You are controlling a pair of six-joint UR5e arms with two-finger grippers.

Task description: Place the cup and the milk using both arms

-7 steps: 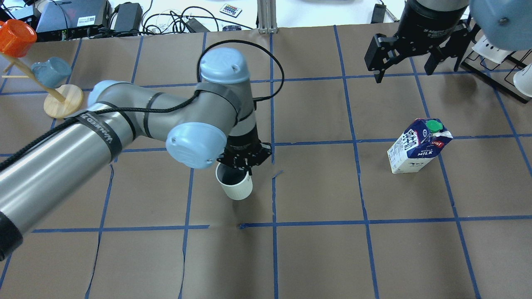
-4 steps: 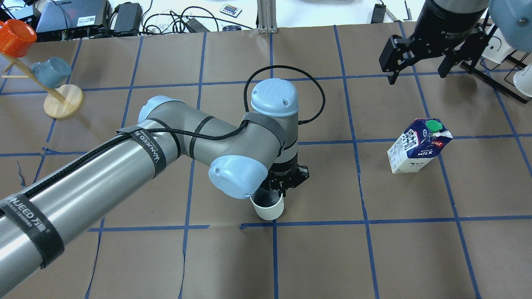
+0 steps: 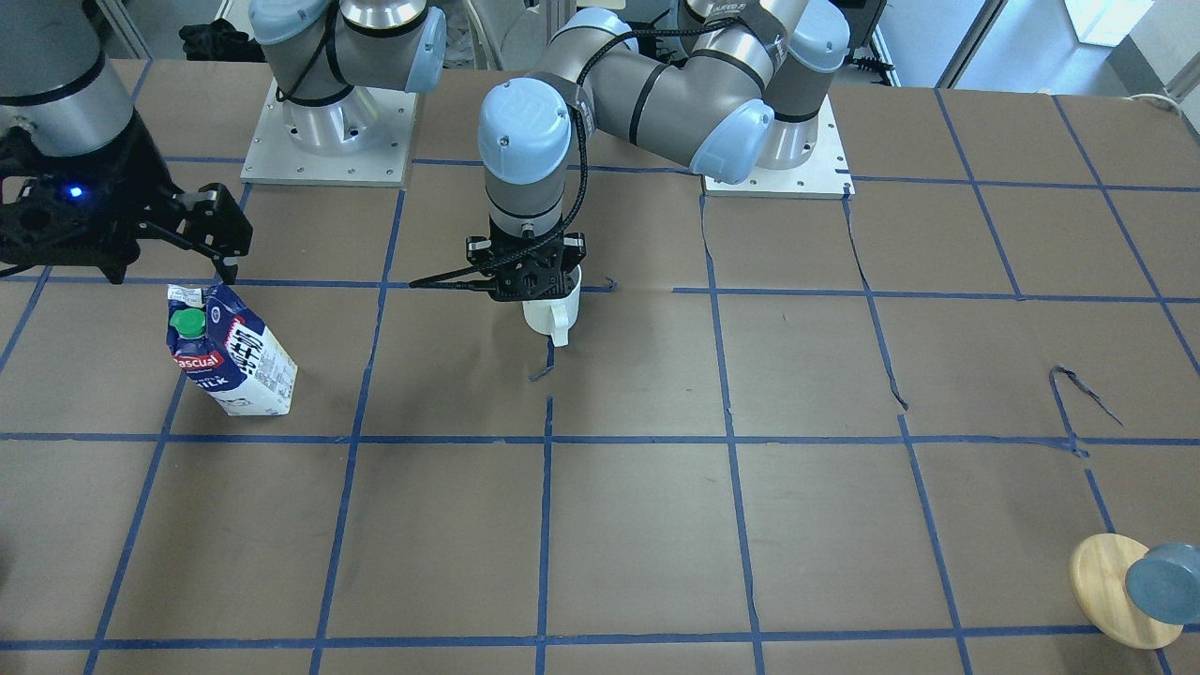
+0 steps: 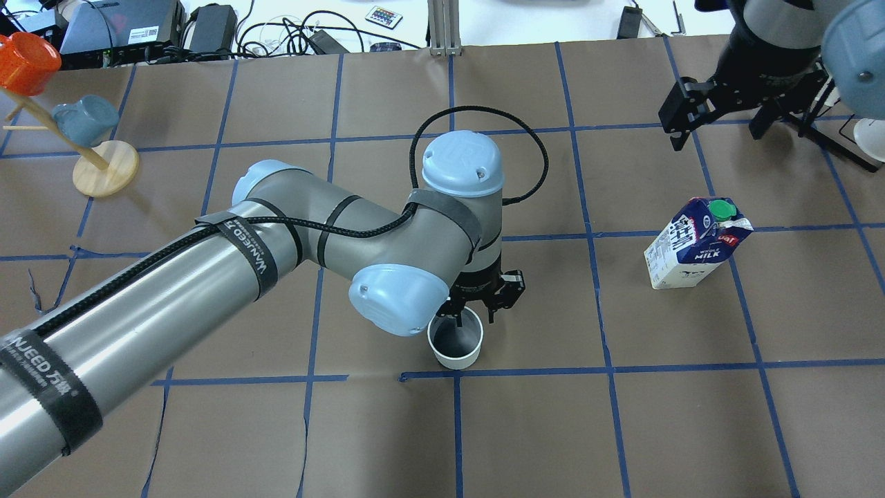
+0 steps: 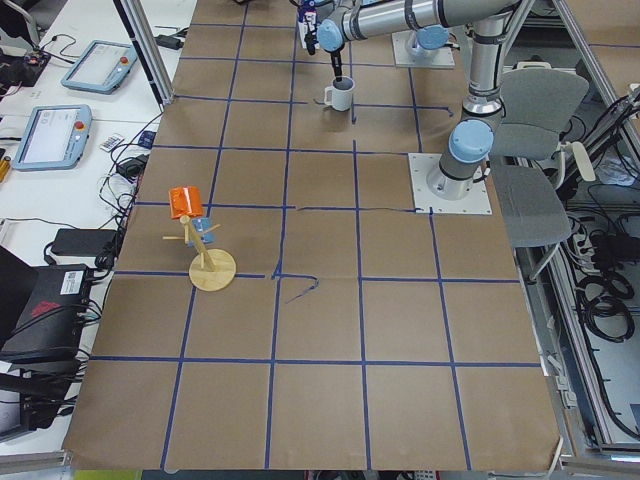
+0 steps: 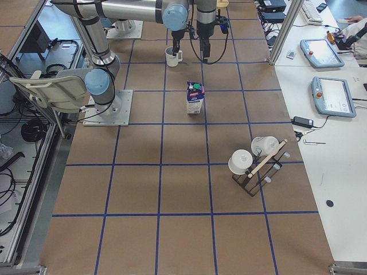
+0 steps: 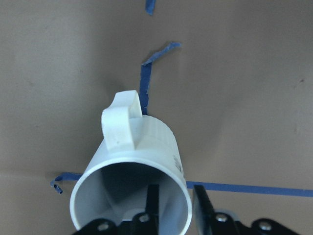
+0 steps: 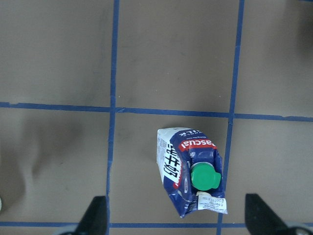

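Evidently time to let go cleanly: left jaws astride the rim of the cup [image 4: 455, 340], one finger [image 7: 152, 197] inside, the other outside, parted a little, with a gap at the inner finger, so gripping nothing. Best to rise straight up without brushing the wall or the handle [image 7: 120, 122]. Stands upright on the tabletop [image 4: 553, 429] beside a crossing of blue tape [image 4: 539, 371], dark inside and empty. Right jaws spread wide above the milk [image 4: 695, 252], holding nothing; must come down square over the carton. Stands upright too, well apart from the cup, green cap [image 8: 205, 177] screwed on, contents unseen.
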